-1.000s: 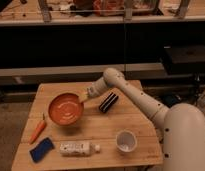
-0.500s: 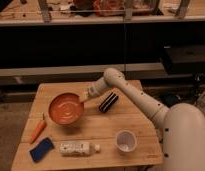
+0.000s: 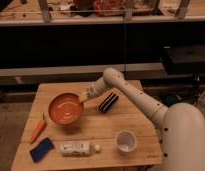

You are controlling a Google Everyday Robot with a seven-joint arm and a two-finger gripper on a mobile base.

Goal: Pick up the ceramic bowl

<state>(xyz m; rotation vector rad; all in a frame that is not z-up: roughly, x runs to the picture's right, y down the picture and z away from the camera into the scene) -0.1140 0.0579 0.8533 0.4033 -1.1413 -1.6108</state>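
Note:
The ceramic bowl point(image 3: 65, 108) is wide, shallow and orange-red with a darker rim. It is held over the left half of the wooden table point(image 3: 141, 127). My gripper point(image 3: 84, 98) is at the bowl's right rim, at the end of the white arm that reaches in from the right. The bowl is held up above the table. A small white cup point(image 3: 126, 140) stands nearer the front right.
A black ridged object point(image 3: 108, 102) lies just right of the gripper. An orange carrot point(image 3: 38, 131) and a blue sponge point(image 3: 42, 149) lie at the front left. A white bottle point(image 3: 76, 148) lies on its side at the front. Dark shelving stands behind the table.

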